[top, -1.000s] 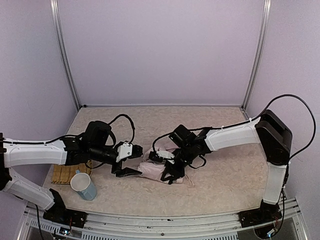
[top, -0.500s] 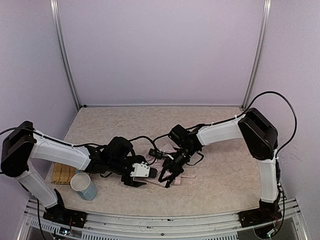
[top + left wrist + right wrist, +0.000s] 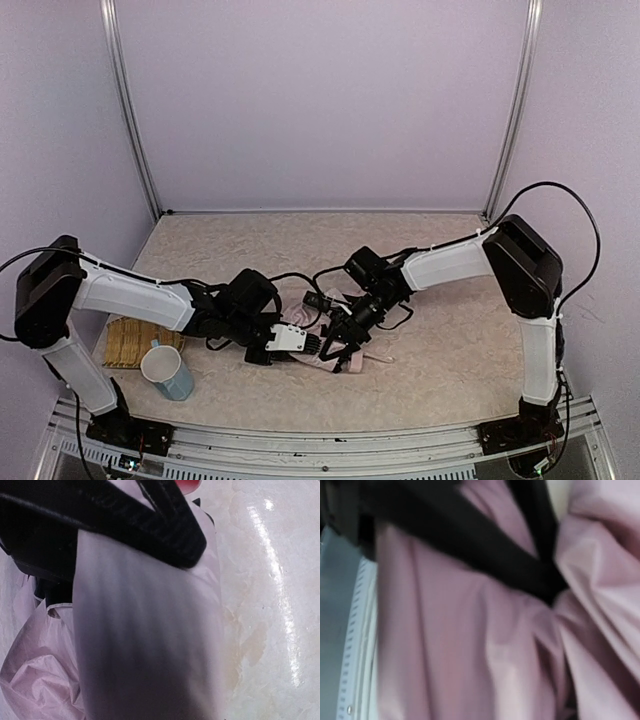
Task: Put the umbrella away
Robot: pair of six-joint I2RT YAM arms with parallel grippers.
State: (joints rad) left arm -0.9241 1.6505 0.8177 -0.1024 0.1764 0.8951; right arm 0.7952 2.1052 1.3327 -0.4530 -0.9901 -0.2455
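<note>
Where the folded umbrella [image 3: 355, 357] lay on the near middle of the table [image 3: 440, 260], its pale pink fabric looked thin and faintly glossy, crumpled into soft creases and loose pleats. The left gripper [image 3: 312, 345] met the bundle from the left and the right gripper [image 3: 336, 350] from the right, and the two came close together over it. In the left wrist view a black ribbed finger [image 3: 150, 525] crossed above the cloth, and in the right wrist view a smooth black finger [image 3: 470, 545] lay slantwise across pink folds. Both close views were blurred; the left jaws were most likely clamped on the fabric, but I could not tell whether the right pair of jaws was clamped on it or parted. The table top was glossy beige with a marbled mottling. Near its left side stood a round pale blue mug [image 3: 168, 372] with a white inside, just beside a flat slatted mat [image 3: 122, 343] of straw-coloured strips
</note>
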